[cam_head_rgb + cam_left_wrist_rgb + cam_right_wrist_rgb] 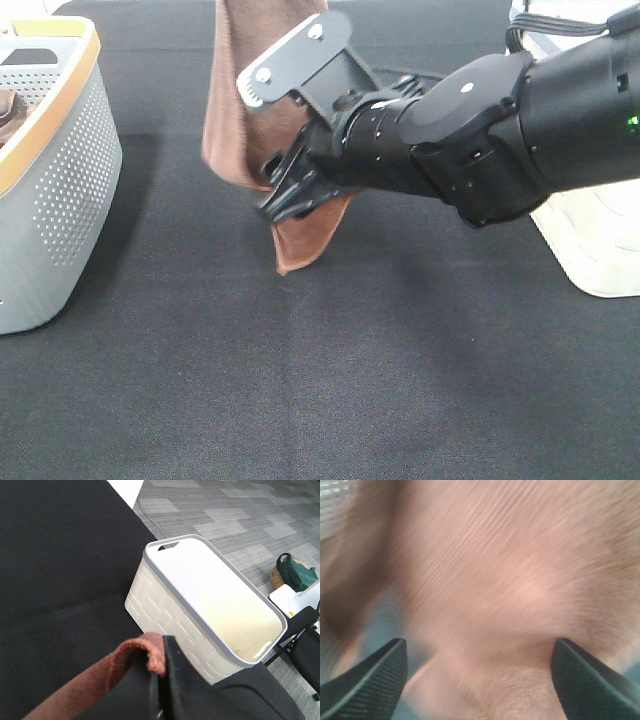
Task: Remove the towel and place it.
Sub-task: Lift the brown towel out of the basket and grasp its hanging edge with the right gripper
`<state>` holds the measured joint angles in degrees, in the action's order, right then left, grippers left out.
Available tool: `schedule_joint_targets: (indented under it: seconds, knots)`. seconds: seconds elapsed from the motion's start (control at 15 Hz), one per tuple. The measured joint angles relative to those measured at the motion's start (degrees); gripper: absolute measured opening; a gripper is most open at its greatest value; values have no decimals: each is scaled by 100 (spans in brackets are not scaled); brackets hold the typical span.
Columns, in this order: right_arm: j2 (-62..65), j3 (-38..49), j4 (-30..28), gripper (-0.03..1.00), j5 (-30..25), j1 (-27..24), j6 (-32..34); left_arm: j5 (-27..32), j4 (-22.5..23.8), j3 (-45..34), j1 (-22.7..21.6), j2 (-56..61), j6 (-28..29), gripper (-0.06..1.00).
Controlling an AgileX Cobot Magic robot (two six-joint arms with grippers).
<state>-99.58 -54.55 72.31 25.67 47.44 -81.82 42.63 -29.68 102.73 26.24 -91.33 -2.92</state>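
Above the black table (320, 400), my left gripper (159, 685) pinches the towel (235, 110) so it hangs straight down, its lower part between the spread jaws of my right gripper (479, 650).

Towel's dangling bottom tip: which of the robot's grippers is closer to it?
Right. The open right gripper is at the lower part of the towel, just above that tip. The left gripper is shut on the towel's top edge, outside the high camera's picture.
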Motion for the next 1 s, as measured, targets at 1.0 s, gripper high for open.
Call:
schedule_joint_targets:
  seconds: [1.0]
  knots:
    - [344, -6, -802, 74, -407, 0, 1289, 92, -699, 0, 0, 40, -6, 0]
